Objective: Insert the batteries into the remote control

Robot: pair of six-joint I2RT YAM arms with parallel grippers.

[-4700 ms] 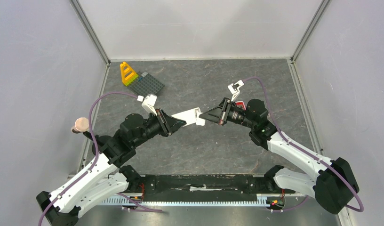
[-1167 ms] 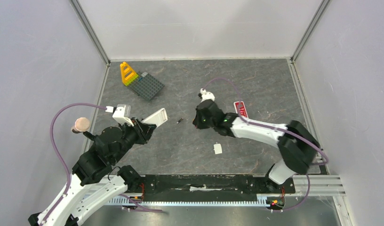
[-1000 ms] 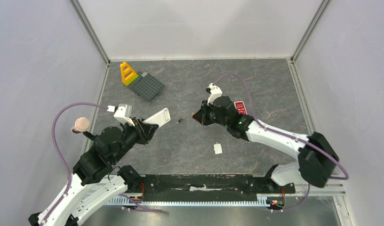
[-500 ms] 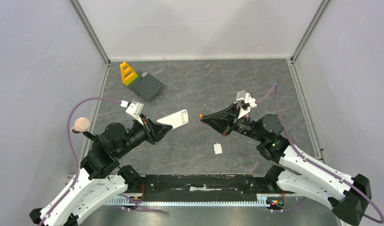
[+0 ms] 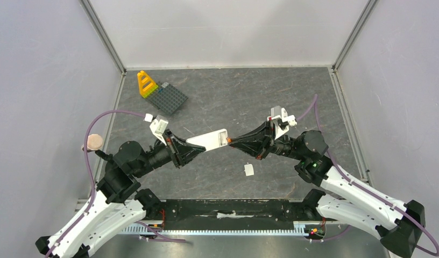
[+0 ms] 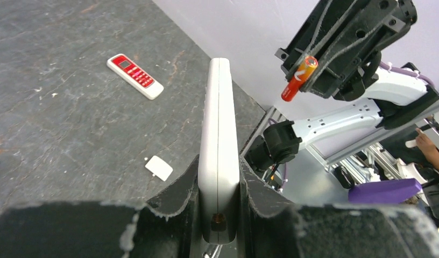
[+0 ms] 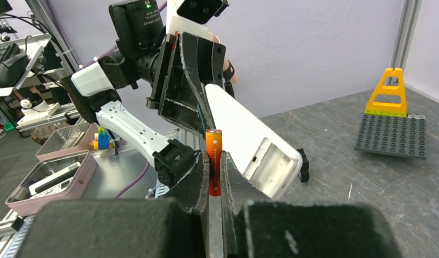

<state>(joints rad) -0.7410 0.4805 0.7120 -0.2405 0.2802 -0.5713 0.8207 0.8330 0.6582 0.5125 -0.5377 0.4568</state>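
Note:
My left gripper (image 5: 191, 147) is shut on a white remote (image 5: 209, 141) and holds it in the air, pointing right. In the left wrist view the remote (image 6: 218, 134) stands edge-on between the fingers. My right gripper (image 5: 236, 142) is shut on a red-orange battery (image 5: 229, 141), right at the remote's end. In the right wrist view the battery (image 7: 213, 161) stands upright between the fingers, just left of the remote's open battery bay (image 7: 268, 161). The battery also shows in the left wrist view (image 6: 299, 78). The other batteries are not clearly seen.
A small white battery cover (image 5: 249, 170) lies on the table below the grippers. A red-and-white small remote (image 6: 135, 76) lies further off on the table. A grey brick plate (image 5: 169, 97) with a yellow piece (image 5: 146, 83) sits at the back left.
The right gripper rose from the table holding the battery. The left arm swung toward the right gripper, and the remote's end and the battery now almost meet.

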